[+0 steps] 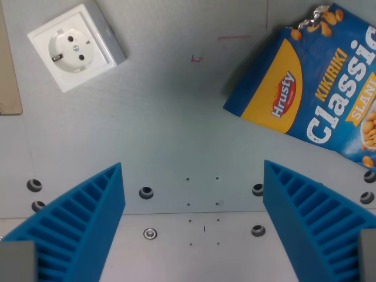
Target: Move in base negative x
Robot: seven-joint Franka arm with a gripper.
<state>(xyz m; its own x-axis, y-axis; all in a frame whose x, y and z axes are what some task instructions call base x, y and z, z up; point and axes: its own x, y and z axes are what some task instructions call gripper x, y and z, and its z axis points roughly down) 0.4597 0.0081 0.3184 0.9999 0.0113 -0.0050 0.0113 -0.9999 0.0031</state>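
Observation:
My gripper [194,200] hangs above a grey metal table [176,117], looking straight down. Its two blue ribbed fingers [88,217] stand wide apart at the wrist view's lower left and lower right, with nothing between them. The gripper is open and empty. Only bare plate with small holes and bolts lies under the gap.
A white wall socket [75,46] lies at the wrist view's upper left. A blue and yellow snack bag [317,88] lies tilted at the upper right. A beige strip [9,76] runs along the left edge. Several bolts [145,192] sit in the plate near the fingers.

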